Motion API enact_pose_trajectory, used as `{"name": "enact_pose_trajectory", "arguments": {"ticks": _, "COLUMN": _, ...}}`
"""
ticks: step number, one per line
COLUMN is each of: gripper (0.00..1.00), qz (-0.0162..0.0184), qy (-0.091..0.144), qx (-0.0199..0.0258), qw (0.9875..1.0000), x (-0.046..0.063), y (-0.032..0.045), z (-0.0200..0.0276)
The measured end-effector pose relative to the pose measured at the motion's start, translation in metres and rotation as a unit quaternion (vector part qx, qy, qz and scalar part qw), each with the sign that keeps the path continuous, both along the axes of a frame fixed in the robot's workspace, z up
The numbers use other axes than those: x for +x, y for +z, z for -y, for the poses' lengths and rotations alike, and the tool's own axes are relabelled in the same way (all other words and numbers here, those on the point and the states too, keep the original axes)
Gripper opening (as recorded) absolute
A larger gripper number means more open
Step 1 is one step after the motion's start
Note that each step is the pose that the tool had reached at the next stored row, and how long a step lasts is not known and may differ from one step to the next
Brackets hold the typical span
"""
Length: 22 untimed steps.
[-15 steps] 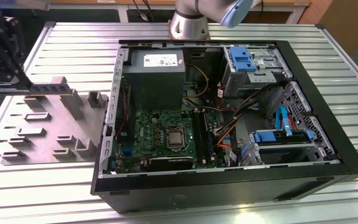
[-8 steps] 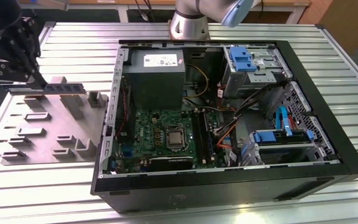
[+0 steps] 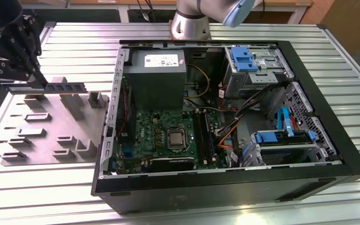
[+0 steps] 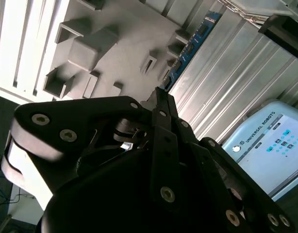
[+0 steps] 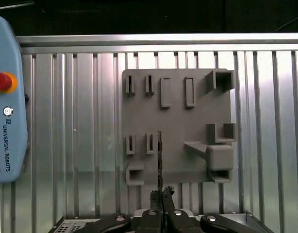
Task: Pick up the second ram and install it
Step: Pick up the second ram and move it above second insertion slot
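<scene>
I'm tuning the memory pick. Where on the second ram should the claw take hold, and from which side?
Pinch the second ram across its two flat faces, along the upper long edge, coming from above. It stands on edge over the grey holder plate, very thin, so only the faces offer grip. The claw seems shut on it that way.

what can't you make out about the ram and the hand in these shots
second ram faces: edge-on in the first wrist view, so chips and label are hidden
its gripped end: covered by the hand in the second wrist view
motherboard slots: too small in the exterior view to tell if any is filled
hand's upper part: cut by the exterior view's left edge
</scene>
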<state>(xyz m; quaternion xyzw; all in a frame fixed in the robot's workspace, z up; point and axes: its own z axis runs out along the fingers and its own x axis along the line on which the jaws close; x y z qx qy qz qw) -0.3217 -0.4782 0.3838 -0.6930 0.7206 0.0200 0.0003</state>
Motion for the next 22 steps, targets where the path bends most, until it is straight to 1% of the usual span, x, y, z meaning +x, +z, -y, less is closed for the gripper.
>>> {"name": "enact_pose_trajectory", "arguments": {"ticks": 3, "gripper": 0.12, "qz": -0.0002, "qy": 0.000, "qx": -0.0002, "qw": 1.0000, "x": 0.002, "y": 0.0003, "z": 0.0000}}
{"name": "enact_pose_trajectory", "arguments": {"ticks": 7, "gripper": 0.12, "qz": -0.0001, "qy": 0.000, "qx": -0.0001, "qw": 1.0000, "x": 0.013, "y": 0.0002, "z": 0.0000}}
{"name": "enact_pose_trajectory", "arguments": {"ticks": 13, "gripper": 0.12, "qz": -0.0004, "qy": 0.000, "qx": -0.0001, "qw": 1.0000, "x": 0.036, "y": 0.0002, "z": 0.0000}}
{"name": "enact_pose_trajectory", "arguments": {"ticks": 22, "gripper": 0.12, "qz": -0.0008, "qy": 0.000, "qx": -0.0001, "qw": 1.0000, "x": 0.077, "y": 0.0002, "z": 0.0000}}
